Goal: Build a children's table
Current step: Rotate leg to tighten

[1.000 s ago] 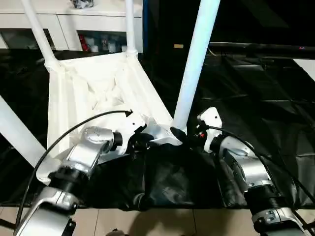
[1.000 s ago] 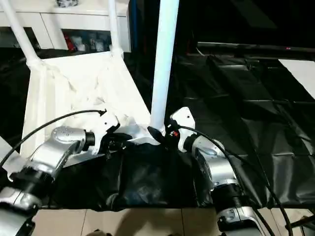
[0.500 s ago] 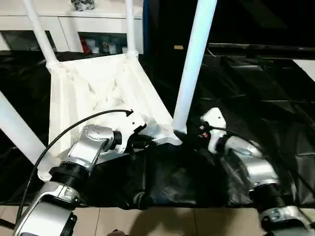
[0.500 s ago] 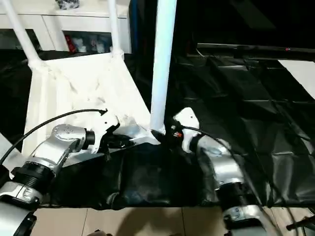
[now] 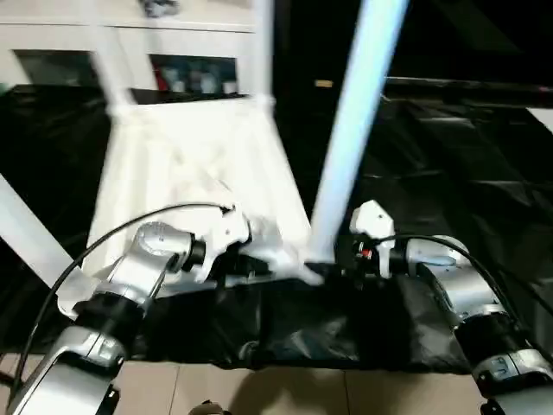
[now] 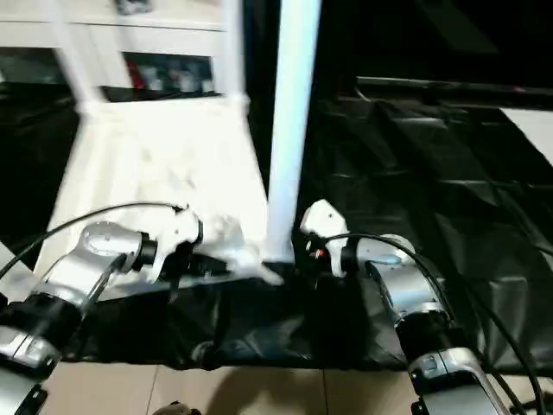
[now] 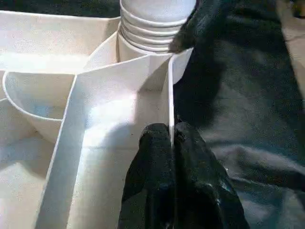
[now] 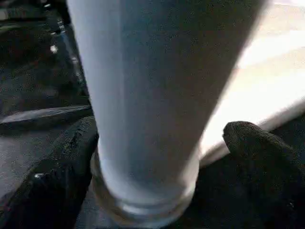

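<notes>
Your children's table lies upside down on the black sheeting that covers the work table, ribbed underside facing up, with its white legs standing up out of the round corner sockets. The nearest leg rises from the near corner on your right side, and two more legs stand at the far corners, in front of a white cabinet with glass doors. Another white leg slants across your left edge of the head view.

Your left end effector is pinched narrow on the thin upright outer wall of the tabletop, one black finger on each face of the wall with the wall's edge between them. In the left wrist view that wall runs straight on to the corner socket, where the ringed base of the nearest leg sits. The grip is on the near edge of the tabletop, just beside that corner.

Your right end effector is spread wide around the base of the nearest leg. One finger is close against one side of the leg's base; the other finger stands apart from the leg on the opposite side, with a gap showing between them. So it brackets the leg without clamping it.

In the head view both silver forearms reach in from the bottom edge toward that same near corner, the left from the tabletop side and the right from the sheeting side.
</notes>
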You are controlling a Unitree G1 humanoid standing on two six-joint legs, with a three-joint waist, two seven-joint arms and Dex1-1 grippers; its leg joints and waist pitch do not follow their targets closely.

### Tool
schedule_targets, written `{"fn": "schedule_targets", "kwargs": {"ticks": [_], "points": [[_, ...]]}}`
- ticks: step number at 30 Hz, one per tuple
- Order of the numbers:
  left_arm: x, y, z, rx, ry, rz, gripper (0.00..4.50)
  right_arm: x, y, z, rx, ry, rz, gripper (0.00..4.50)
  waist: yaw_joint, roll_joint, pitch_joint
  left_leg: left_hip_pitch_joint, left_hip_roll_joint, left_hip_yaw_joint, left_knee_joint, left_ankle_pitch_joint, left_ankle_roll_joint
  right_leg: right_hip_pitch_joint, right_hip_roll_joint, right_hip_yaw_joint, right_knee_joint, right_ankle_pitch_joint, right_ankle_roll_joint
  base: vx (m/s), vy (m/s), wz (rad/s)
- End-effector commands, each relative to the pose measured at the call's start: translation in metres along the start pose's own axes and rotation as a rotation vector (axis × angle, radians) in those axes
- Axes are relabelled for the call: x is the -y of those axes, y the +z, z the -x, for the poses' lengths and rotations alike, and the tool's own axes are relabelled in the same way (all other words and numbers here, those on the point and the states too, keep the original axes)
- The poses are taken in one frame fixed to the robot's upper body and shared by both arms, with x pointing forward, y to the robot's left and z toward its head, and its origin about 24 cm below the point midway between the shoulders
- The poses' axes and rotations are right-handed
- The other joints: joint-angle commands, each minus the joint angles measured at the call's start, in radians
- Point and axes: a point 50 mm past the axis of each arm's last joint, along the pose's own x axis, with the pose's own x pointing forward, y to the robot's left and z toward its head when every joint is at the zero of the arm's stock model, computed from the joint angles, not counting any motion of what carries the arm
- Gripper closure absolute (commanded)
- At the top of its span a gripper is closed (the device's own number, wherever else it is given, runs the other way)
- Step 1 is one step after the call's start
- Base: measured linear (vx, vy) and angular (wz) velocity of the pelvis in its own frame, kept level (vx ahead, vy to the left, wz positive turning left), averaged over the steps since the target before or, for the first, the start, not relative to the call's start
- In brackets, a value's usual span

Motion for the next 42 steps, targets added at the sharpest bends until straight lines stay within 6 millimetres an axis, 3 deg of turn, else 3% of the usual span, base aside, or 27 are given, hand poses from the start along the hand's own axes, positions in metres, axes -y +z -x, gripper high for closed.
{"fn": "schedule_targets", "kwargs": {"ticks": [1,3,7,17,18,23,24,26,28,29,30,31,34,37,39,40,42], "points": [[0.009,-0.001,-0.010,-0.002,-0.095,-0.014,4.47,0.003,0.004,0.003,-0.011,0.030,0.028,0.00,-0.002,0.003,-0.061,0.016,0.026,-0.007,-0.062,-0.264,0.029,0.049,-0.046,0.038,-0.061,-0.220,-0.225,0.000,0.000,0.00],[0.009,0.000,-0.009,-0.004,-0.100,-0.018,4.50,-0.001,0.003,0.003,-0.025,0.094,0.028,0.27,0.002,0.002,-0.061,0.014,0.027,-0.008,-0.062,-0.269,0.029,0.051,-0.047,0.038,-0.062,-0.237,-0.219,0.000,0.000,0.00],[0.010,-0.001,-0.006,-0.011,-0.108,-0.018,4.50,-0.005,0.001,0.001,-0.041,0.151,0.025,0.39,0.008,0.002,-0.063,0.012,0.026,-0.009,-0.062,-0.257,0.028,0.052,-0.048,0.037,-0.060,-0.236,-0.213,0.000,0.000,0.00],[0.009,-0.003,-0.003,-0.007,-0.095,-0.010,4.50,-0.009,0.001,-0.006,-0.039,0.194,0.021,1.19,0.008,0.003,-0.063,0.012,0.026,-0.010,-0.062,-0.253,0.025,0.052,-0.046,0.037,-0.058,-0.226,-0.217,0.000,0.000,0.00],[0.008,-0.001,-0.003,0.014,-0.072,0.000,4.50,-0.013,-0.001,-0.008,-0.023,0.193,0.004,1.33,0.009,0.008,-0.063,0.013,0.026,-0.010,-0.062,-0.256,0.023,0.051,-0.047,0.037,-0.059,-0.230,-0.217,0.000,0.000,0.00],[0.002,0.002,-0.007,0.040,0.012,0.019,4.50,-0.019,-0.005,-0.013,0.032,0.154,-0.045,1.67,0.009,0.009,-0.063,0.014,0.026,-0.010,-0.064,-0.268,0.019,0.051,-0.046,0.038,-0.062,-0.229,-0.214,0.000,0.000,0.00],[-0.002,0.005,-0.010,0.056,0.063,0.040,4.50,-0.020,-0.005,-0.017,0.079,0.096,-0.075,1.72,0.008,0.015,-0.061,0.016,0.026,-0.011,-0.065,-0.288,0.015,0.049,-0.046,0.037,-0.064,-0.252,-0.213,0.000,0.000,0.00],[-0.007,0.010,-0.017,0.063,0.147,0.055,4.50,-0.018,-0.007,-0.025,0.099,-0.023,-0.112,1.73,0.004,0.010,-0.055,0.018,0.024,-0.013,-0.069,-0.328,0.002,0.047,-0.048,0.037,-0.075,-0.330,-0.195,0.000,0.000,0.00],[-0.009,0.013,-0.023,0.066,0.189,0.063,4.50,-0.016,-0.009,-0.030,0.092,-0.113,-0.133,1.74,-0.002,0.011,-0.054,0.024,0.019,-0.018,-0.071,-0.352,-0.015,0.046,-0.052,0.034,-0.088,-0.445,-0.153,0.000,0.000,0.00],[-0.010,0.014,-0.026,0.067,0.208,0.064,4.50,-0.014,-0.011,-0.034,0.085,-0.169,-0.155,1.74,-0.005,0.009,-0.053,0.021,0.019,-0.018,-0.072,-0.348,-0.017,0.045,-0.053,0.035,-0.089,-0.458,-0.144,0.000,0.000,0.00],[-0.010,0.020,-0.038,0.078,0.260,0.084,4.50,-0.011,-0.013,-0.047,0.091,-0.330,-0.224,1.75,-0.014,0.012,-0.048,0.020,0.019,-0.020,-0.075,-0.356,-0.025,0.042,-0.053,0.034,-0.095,-0.493,-0.129,0.000,0.000,0.00],[-0.010,0.022,-0.042,0.078,0.277,0.084,4.50,-0.011,-0.013,-0.053,0.091,-0.385,-0.253,1.75,-0.026,0.009,-0.049,0.022,0.013,-0.024,-0.074,-0.377,-0.030,0.043,-0.053,0.027,-0.101,-0.549,-0.108,0.000,0.000,0.00],[-0.009,0.029,-0.062,0.065,0.327,0.064,4.50,-0.013,-0.003,-0.078,0.117,-0.523,-0.324,1.75,-0.044,0.012,-0.050,0.020,0.010,-0.028,-0.073,-0.382,-0.022,0.040,-0.052,0.024,-0.111,-0.594,-0.075,0.000,0.000,0.00],[-0.006,0.032,-0.070,0.057,0.321,0.043,4.50,-0.017,0.009,-0.090,0.164,-0.512,-0.315,1.75,-0.050,0.019,-0.049,0.023,0.010,-0.029,-0.073,-0.405,-0.012,0.033,-0.051,0.023,-0.117,-0.598,-0.071,0.000,0.000,0.00],[-0.004,0.034,-0.074,0.050,0.306,0.025,4.50,-0.021,0.021,-0.097,0.215,-0.473,-0.280,1.75,-0.052,0.018,-0.049,0.022,0.012,-0.030,-0.075,-0.413,-0.010,0.033,-0.049,0.023,-0.117,-0.580,-0.073,0.000,0.000,0.00],[-0.003,0.034,-0.075,0.053,0.299,0.024,4.50,-0.023,0.025,-0.099,0.240,-0.448,-0.272,1.20,-0.054,0.019,-0.050,0.020,0.013,-0.030,-0.078,-0.418,-0.008,0.036,-0.047,0.024,-0.113,-0.546,-0.084,0.000,0.000,0.00],[-0.002,0.033,-0.069,0.067,0.267,0.012,4.50,-0.023,0.028,-0.093,0.278,-0.407,-0.287,1.06,-0.056,0.013,-0.050,0.019,0.014,-0.028,-0.079,-0.418,-0.003,0.036,-0.047,0.025,-0.110,-0.521,-0.097,0.000,0.000,0.00]]}}
